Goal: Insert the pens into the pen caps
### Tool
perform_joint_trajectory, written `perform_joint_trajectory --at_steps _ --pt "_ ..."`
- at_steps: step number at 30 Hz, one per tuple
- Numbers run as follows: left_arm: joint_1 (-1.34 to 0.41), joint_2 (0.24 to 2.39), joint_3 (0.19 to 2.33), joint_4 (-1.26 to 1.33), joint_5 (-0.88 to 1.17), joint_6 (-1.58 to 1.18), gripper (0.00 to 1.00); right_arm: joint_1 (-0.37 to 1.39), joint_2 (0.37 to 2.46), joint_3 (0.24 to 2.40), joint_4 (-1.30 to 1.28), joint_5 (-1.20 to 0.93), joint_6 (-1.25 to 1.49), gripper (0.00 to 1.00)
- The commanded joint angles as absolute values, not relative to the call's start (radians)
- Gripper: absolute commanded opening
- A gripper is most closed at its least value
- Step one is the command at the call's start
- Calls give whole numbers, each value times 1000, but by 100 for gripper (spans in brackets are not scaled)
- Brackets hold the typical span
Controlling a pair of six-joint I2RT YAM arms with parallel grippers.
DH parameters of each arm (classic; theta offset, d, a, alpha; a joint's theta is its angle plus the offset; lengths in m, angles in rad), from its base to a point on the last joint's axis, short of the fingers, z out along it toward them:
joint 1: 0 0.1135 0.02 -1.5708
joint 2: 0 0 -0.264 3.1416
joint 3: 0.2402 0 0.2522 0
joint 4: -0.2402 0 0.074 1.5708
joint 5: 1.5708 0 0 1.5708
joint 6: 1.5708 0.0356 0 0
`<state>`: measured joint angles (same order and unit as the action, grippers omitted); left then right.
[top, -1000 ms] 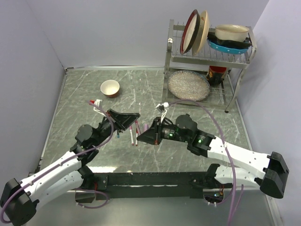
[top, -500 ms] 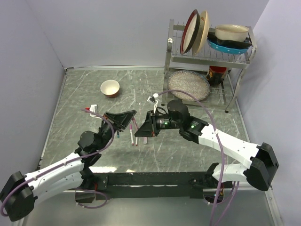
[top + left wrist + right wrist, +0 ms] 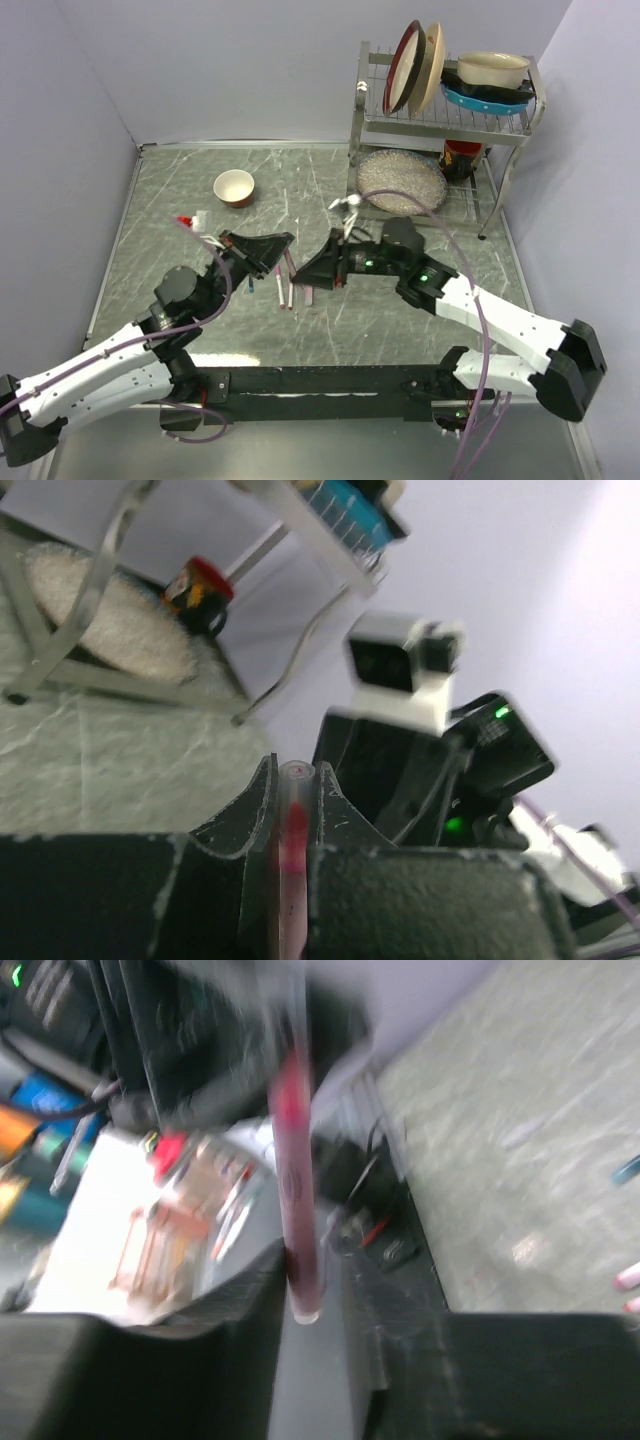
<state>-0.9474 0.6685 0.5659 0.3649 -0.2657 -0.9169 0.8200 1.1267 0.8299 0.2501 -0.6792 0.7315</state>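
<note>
Now your left tool (image 3: 295, 776) clamps a slim pen (image 3: 291, 865), pale barrel with red inside, above the worktop (image 3: 180, 200); it also runs between the fingers of your right tool (image 3: 308, 1282), grip unclear.

No legible text, label or number anywhere

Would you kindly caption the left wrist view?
Left gripper pinching a slim white red-cored pen, facing the right arm.

Pen (image 3: 293, 1150) smeared by blur, its lower barrel hidden inside left gripper (image 3: 293, 792), left arm (image 3: 90, 375) cut by picture edge.
</note>
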Motion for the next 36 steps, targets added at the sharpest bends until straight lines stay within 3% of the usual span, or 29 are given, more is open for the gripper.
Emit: perform_joint_trajectory --at_steps 1,5,11,14,28,30,33,34,36 --pt "-974 750 695 -54 -147 -775 1 709 1016 721 438 -417 678 46" --pt "-876 836 774 -164 -173 -738 1 710 864 562 405 -416 684 70" --pt "-756 1033 802 -323 -262 -718 1 709 600 404 316 -350 719 86" --pt "-713 1121 779 -336 -279 -729 1 707 507 390 255 -318 698 90" --pt "-676 1565 876 -304 -388 -753 2 707 338 431 92 -321 618 90" --pt "-676 1592 885 -311 -393 -756 7 704 327 425 89 -325 623 90" --pt "-676 1611 908 -336 -406 -756 27 707 308 420 84 -328 626 90" --pt "-676 1612 916 -342 -411 -755 39 707 304 419 84 -327 626 90" --pt "-676 1602 928 -373 -432 -753 48 707 295 420 78 -325 624 90"
